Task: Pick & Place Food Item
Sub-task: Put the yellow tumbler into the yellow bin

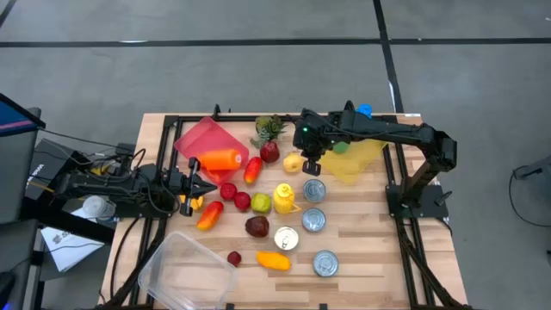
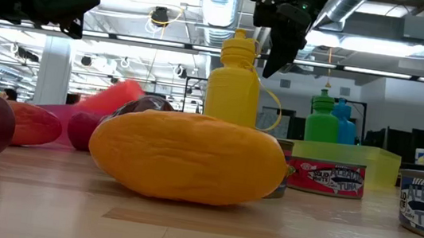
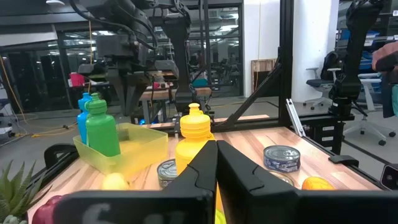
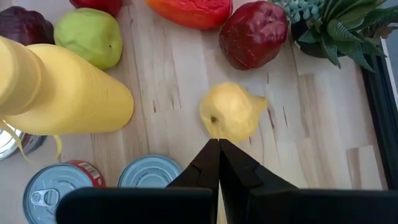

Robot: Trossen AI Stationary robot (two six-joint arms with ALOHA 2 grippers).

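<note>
The right gripper (image 4: 218,155) is hovering with fingers pressed together, gripping nothing, high above the table, a little to the side of the yellow pear (image 4: 231,112). The pear is lying on the table (image 1: 362,232) directly ahead of the fingertips, its stem end pointing toward the plant (image 4: 336,28). The left gripper (image 1: 207,187), also closed (and empty), is waiting across the table, well apart from the pear, so the right arm looks better placed.

Even, bright overhead light falls from ceiling strip fixtures (image 2: 380,46), casting only soft, short shadows on the wooden table (image 1: 362,241). In the low view the near orange fruit (image 2: 187,158) looks slightly soft, and the far room is hazy.
</note>
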